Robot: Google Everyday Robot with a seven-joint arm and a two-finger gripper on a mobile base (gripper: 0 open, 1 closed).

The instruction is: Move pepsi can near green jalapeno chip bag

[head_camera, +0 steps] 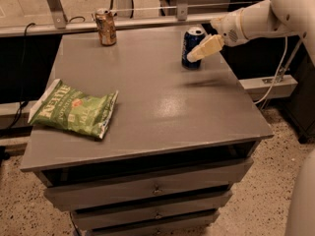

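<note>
The pepsi can (191, 48), dark blue with a silver top, stands upright at the back right of the grey cabinet top (147, 97). The green jalapeno chip bag (74, 109) lies flat at the front left of the same top, far from the can. My gripper (196, 55) comes in from the right on a white arm, its pale fingers (206, 47) pointing left and down. It overlaps the can's right side at about the can's height; contact is unclear.
An orange-brown can (106, 27) stands at the back left of the top. A metal rail (147, 9) runs behind the cabinet. Drawers (147, 186) are below the front edge. The white arm (261, 18) spans the right side.
</note>
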